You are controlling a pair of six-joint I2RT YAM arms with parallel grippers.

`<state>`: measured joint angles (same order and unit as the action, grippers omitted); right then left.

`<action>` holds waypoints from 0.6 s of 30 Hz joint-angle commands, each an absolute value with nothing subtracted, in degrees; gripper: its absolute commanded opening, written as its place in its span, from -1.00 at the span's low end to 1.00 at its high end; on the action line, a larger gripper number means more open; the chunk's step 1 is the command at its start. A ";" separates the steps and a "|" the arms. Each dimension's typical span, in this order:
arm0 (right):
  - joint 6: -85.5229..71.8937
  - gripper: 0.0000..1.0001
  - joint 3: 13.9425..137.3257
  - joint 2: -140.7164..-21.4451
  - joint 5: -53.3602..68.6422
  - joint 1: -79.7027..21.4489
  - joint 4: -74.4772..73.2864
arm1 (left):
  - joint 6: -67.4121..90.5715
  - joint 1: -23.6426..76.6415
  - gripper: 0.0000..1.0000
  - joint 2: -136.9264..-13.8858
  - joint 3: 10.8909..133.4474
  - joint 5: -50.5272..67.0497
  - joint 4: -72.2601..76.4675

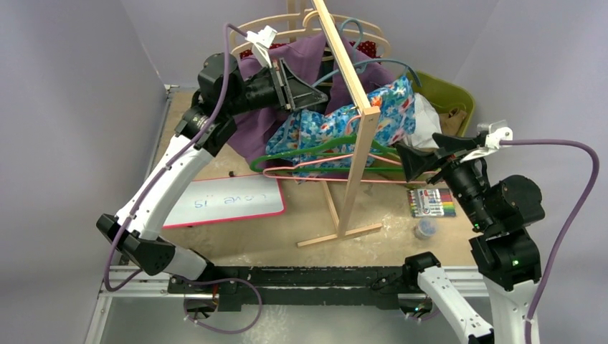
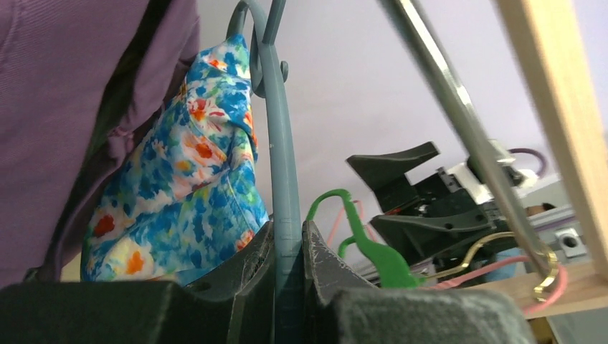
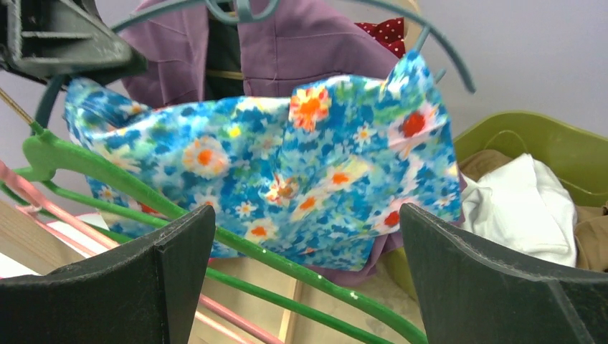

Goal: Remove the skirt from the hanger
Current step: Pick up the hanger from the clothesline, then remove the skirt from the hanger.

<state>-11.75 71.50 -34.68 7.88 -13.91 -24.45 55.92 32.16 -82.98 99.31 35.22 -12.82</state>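
Observation:
The blue floral skirt (image 1: 337, 132) hangs on a grey-blue hanger (image 1: 373, 63) held off the wooden rack (image 1: 351, 107). My left gripper (image 1: 315, 97) is shut on the hanger's thin arm, at the skirt's upper left. In the left wrist view the hanger (image 2: 283, 179) runs up from between the closed jaws of the gripper (image 2: 289, 244), with the skirt (image 2: 193, 193) to its left. My right gripper (image 1: 412, 154) is open and empty, just right of the skirt. In the right wrist view the skirt (image 3: 287, 165) fills the space beyond the open gripper (image 3: 307, 215).
A green hanger (image 1: 315, 152) and a pink hanger (image 1: 315, 172) hang empty below the skirt. A purple garment (image 1: 287, 64) hangs behind. A green bin (image 1: 448, 97) with cloths stands at the back right. A whiteboard (image 1: 222, 204) and a marker set (image 1: 431, 203) lie on the table.

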 commanded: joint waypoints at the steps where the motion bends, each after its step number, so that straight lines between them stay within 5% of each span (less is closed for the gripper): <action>1: -12.34 0.99 74.51 -35.82 5.57 -13.82 -24.34 | 50.18 32.38 -1.00 -82.90 99.11 33.35 -10.23; 18: -8.71 0.99 78.82 -41.34 0.98 -13.88 -24.78 | 35.96 32.61 -1.00 -75.66 87.02 25.29 -14.85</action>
